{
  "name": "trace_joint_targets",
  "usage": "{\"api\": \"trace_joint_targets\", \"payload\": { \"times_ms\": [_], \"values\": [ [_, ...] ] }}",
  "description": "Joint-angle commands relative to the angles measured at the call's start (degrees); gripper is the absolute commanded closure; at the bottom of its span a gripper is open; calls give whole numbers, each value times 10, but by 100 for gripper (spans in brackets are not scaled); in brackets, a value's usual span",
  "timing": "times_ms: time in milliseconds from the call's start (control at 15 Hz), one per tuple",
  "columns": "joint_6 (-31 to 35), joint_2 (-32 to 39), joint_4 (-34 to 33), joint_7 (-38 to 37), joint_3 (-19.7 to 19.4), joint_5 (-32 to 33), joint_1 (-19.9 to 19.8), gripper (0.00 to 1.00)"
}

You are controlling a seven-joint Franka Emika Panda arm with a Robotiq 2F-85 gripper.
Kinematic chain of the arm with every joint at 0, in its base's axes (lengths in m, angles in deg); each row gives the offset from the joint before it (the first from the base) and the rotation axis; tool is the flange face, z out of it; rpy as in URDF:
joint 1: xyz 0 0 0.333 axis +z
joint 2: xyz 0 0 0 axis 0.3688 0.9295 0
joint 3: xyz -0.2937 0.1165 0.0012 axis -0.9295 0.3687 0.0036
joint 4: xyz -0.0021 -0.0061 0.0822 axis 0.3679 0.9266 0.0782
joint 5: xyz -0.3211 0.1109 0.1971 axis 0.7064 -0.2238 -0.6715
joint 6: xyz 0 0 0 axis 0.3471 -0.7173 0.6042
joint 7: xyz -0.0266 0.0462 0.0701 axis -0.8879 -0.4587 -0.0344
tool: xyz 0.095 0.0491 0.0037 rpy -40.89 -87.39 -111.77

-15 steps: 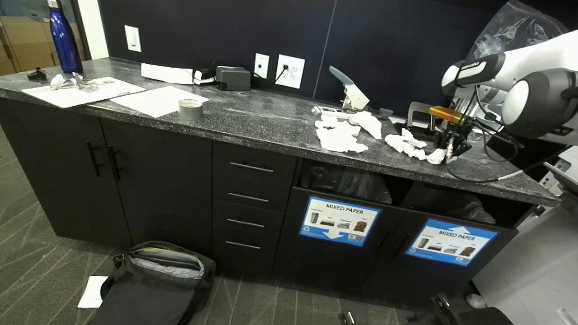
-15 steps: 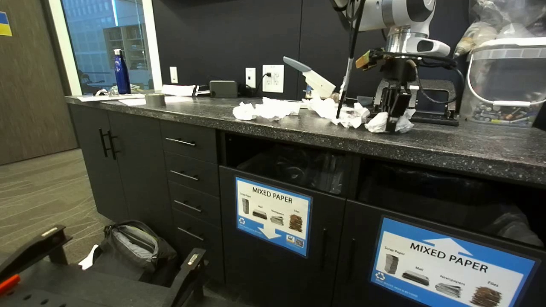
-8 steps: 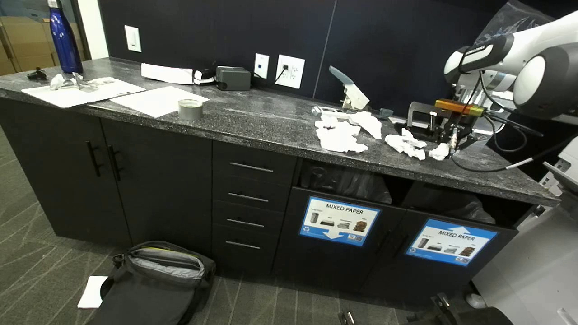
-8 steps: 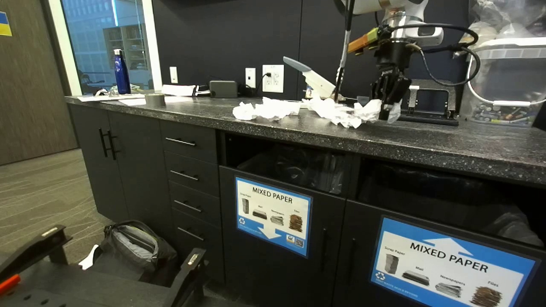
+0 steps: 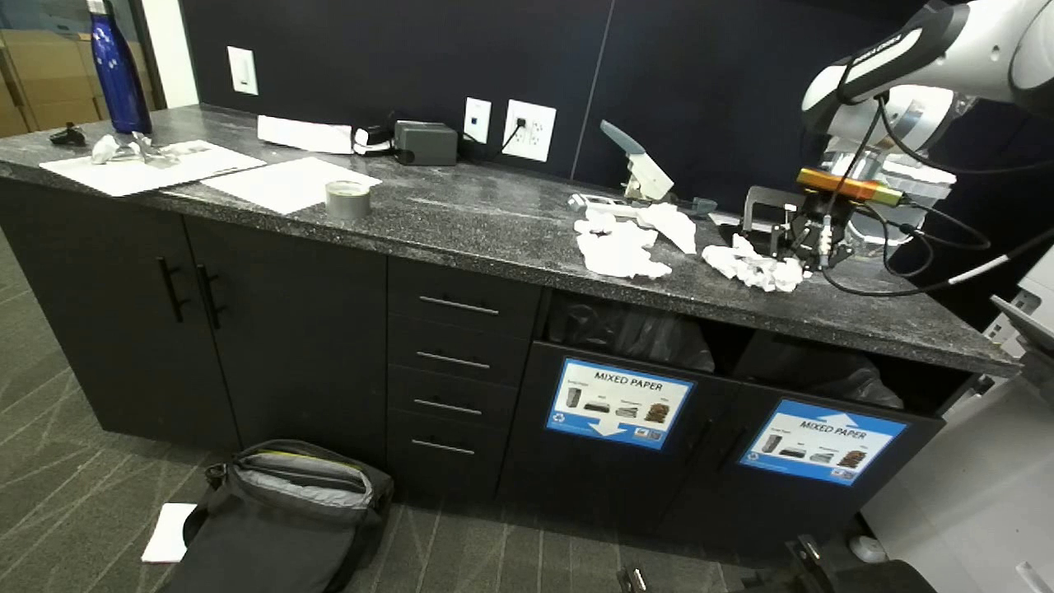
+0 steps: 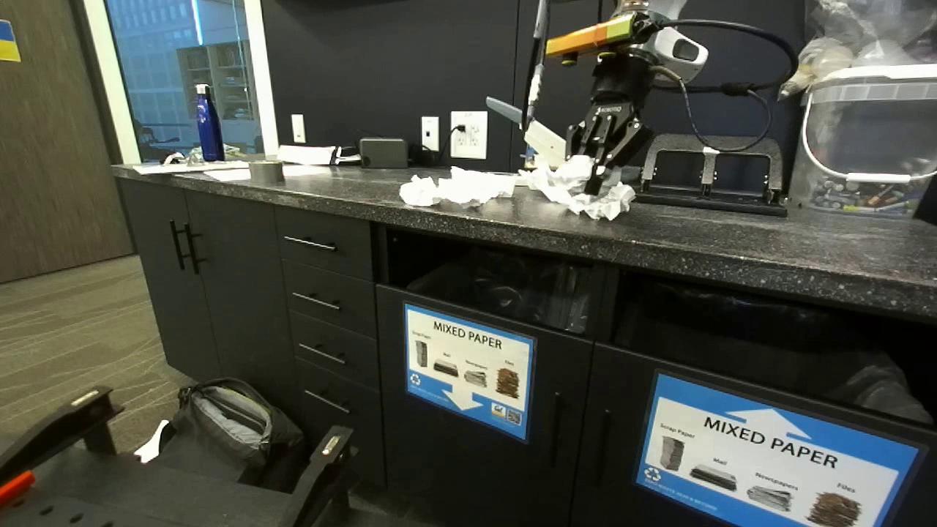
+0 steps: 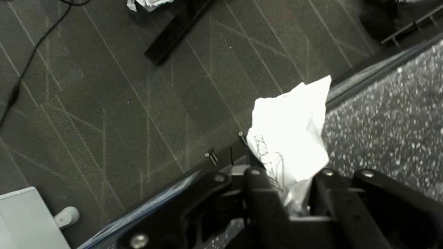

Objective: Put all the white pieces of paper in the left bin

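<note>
Wrist view: tool (image 7: 291, 174) clamped on a crumpled white paper scrap (image 7: 290, 128), washed out; line drawing along one side, pinched end lost inside the tool. A crumpled white object (image 7: 152, 2) cut off by the top edge, can't tell what. In both exterior views the held scrap merges with loose white scraps (image 6: 461, 188) on the worktop (image 6: 732, 228). Below the worktop's edge, the left bin (image 6: 468, 457); plastic liner (image 6: 505, 285) in shadow, contents hard to make out.
</note>
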Motion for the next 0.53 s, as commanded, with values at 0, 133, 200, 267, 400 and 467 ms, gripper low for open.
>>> {"api": "trace_joint_targets", "payload": {
  "times_ms": [0, 133, 200, 267, 400, 467],
  "values": [
    [2, -96, 140, 104, 18, -5, -10, 85],
    [-9, -126, 194, 172, -10, -16, 11, 86],
    [-12, -143, 223, 203, -13, -13, 14, 86],
    [-10, -156, 253, 233, -15, -6, 17, 86],
    [-7, -182, 315, 288, -19, 12, 26, 87],
    [2, -192, 346, 315, -20, 20, 30, 86]
  ]
}}
